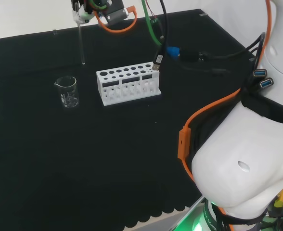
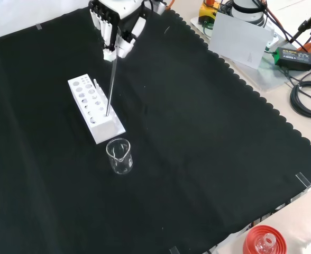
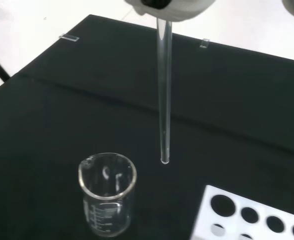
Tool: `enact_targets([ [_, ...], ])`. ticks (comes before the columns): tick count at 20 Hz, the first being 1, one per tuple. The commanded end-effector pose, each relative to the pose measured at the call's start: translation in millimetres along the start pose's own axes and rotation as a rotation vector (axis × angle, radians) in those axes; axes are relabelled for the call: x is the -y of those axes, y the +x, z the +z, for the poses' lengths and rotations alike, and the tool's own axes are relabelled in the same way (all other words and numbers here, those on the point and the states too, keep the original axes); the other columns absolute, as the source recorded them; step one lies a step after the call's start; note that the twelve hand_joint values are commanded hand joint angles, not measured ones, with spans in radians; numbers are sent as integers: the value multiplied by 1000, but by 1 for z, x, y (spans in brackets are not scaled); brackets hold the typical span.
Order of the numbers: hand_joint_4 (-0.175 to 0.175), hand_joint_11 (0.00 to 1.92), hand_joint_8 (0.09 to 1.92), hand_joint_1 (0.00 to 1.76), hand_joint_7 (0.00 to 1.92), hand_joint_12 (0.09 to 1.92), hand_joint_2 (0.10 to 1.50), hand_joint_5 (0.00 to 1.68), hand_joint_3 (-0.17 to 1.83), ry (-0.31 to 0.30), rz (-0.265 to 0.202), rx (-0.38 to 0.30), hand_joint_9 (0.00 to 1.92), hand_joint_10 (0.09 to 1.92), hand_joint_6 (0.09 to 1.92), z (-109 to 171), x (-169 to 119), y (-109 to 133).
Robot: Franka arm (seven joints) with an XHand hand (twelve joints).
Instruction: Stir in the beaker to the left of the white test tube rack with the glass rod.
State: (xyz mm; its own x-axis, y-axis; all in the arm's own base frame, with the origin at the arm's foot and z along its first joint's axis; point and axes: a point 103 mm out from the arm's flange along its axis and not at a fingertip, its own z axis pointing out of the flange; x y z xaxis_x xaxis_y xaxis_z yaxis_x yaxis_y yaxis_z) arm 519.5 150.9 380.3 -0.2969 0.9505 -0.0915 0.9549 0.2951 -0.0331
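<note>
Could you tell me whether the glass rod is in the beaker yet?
Not yet: the glass rod hangs upright beside the beaker.

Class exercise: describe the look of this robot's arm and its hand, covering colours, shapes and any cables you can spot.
The arm is made of big, rounded, glossy white links, with an orange cable clipped along it and black cables trailing behind over the cloth. Two blue plugs sit at its side. The hand is black and white, with segmented fingers; orange and green cables loop near the wrist.
</note>
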Motion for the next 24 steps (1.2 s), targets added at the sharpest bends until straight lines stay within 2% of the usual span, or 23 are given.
enact_targets([
  [1,-175,1658,161,1331,1503,655,1020,1503,-175,12,-40,10,1920,150,87,6,-14,23],
  [16,-175,1660,150,1331,1509,655,1020,1504,-175,37,-66,4,1920,155,87,26,-39,35],
  [24,-175,1661,146,1331,1511,655,1020,1504,-175,50,-63,-6,1920,156,87,38,-49,32],
])
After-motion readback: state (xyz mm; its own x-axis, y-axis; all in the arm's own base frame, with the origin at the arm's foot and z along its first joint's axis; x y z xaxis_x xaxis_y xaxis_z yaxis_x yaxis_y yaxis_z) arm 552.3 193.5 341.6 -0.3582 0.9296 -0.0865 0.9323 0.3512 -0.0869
